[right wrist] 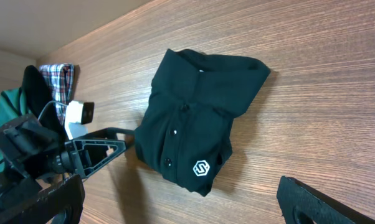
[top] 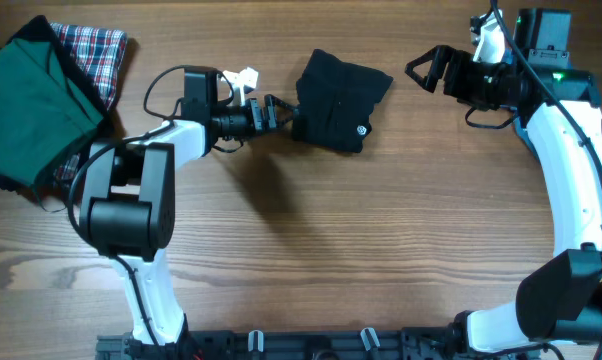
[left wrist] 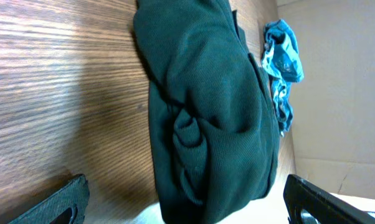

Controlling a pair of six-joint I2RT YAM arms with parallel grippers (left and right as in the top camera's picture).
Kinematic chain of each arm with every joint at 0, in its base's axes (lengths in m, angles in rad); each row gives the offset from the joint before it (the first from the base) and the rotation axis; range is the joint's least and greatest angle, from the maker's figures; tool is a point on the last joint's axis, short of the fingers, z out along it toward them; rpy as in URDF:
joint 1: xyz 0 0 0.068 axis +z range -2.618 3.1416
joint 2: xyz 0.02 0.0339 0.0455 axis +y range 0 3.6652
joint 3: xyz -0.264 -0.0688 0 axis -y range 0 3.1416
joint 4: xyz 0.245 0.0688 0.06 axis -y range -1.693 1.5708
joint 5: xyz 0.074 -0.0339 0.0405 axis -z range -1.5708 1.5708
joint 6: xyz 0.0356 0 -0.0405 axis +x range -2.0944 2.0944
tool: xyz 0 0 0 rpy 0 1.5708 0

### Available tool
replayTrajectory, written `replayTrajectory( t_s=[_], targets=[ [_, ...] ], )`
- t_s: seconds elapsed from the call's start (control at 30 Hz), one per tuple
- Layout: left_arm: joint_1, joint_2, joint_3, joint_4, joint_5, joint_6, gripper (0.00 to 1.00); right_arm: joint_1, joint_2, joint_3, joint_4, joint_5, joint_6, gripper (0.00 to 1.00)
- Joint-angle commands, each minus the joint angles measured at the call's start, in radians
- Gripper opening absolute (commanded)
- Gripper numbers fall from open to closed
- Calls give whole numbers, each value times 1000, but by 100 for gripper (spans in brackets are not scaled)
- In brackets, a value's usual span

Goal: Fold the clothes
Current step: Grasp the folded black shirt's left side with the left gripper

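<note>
Black shirt (top: pixel 339 100), top centre, looks soft and limp; pinch its left edge. Left gripper (top: pixel 284 108) and right gripper (top: pixel 417 70) both spread.

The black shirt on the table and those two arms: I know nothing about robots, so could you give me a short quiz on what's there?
1. True or false: the black shirt lies spread out flat at full size.
2. Which gripper is at the shirt's edge? A the left gripper; B the right gripper; C both.
3. Fill in: the green garment lies partly over a ____ cloth.
Key: 1 false, it is folded into a compact bundle. 2 A; the right gripper stands open, apart from the shirt. 3 checked; the checked cloth shows beside and under it.
</note>
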State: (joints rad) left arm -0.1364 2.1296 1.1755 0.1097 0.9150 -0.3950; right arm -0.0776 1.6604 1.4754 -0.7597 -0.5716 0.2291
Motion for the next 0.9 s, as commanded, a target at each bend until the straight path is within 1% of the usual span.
replayTrajectory(
  t_s=[0.0,0.2,0.37,0.57,0.67,0.73,0.8,0.83,0.87],
  targets=[
    [-31,44,3,55,23,-19,100,0,-21,11,-2,-1,-20,100],
    [-63,89,3,101,1,-42,100,0,-21,11,-1,-5,-19,100],
    [-103,153,18,231,0,-150,100,0,-21,11,0,-33,-19,100],
    [-196,259,129,235,-10,-172,100,0,-21,11,-1,-50,-20,100],
    [-216,283,162,235,-16,-191,98,0,-21,11,-2,-55,-20,100],
    [-216,284,162,233,-19,-191,88,0,-21,11,-3,-57,-20,100],
    [-212,284,162,230,-19,-191,63,0,-21,11,-3,-57,-21,100],
    [-209,284,162,230,-19,-192,43,0,-21,11,-2,-57,-21,100],
    [-208,284,162,230,-19,-194,26,0,-21,11,-2,-57,-21,100]
  ],
)
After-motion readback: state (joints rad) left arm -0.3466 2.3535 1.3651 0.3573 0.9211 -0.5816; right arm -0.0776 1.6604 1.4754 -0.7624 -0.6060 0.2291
